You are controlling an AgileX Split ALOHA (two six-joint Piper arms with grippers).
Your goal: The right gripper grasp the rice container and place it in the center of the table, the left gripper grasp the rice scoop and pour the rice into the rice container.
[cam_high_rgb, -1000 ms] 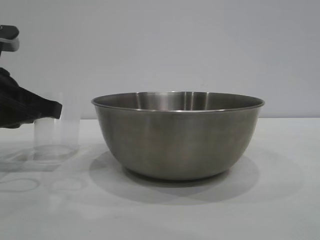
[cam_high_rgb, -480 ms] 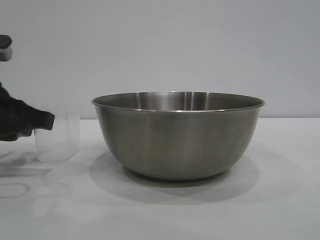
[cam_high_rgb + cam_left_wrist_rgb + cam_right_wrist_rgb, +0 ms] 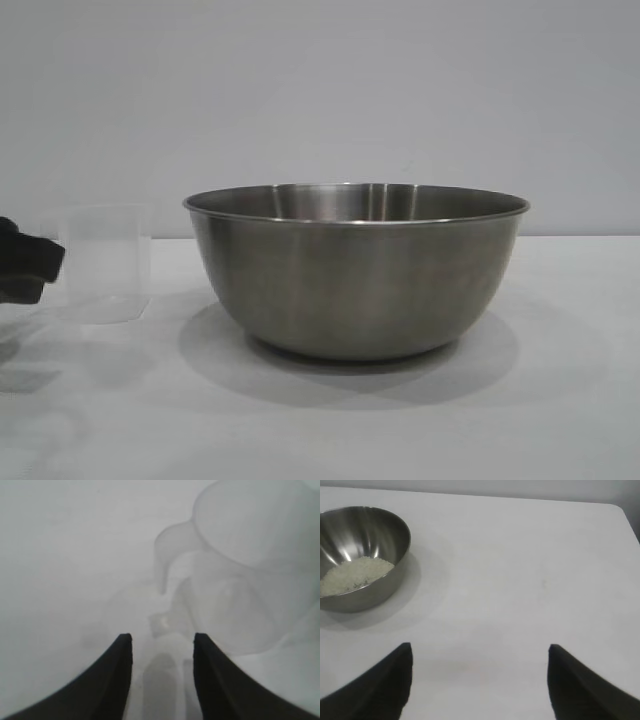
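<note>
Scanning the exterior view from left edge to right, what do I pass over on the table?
Left tool at the frame's edge → clear plastic rice scoop, standing upright → large steel rice container → bare white table.

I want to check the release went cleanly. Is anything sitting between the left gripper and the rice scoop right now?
Nothing visible. The left gripper has its fingers apart, with only bare table between them and the rice scoop, which stands upright on its own beside the rice container.
</note>
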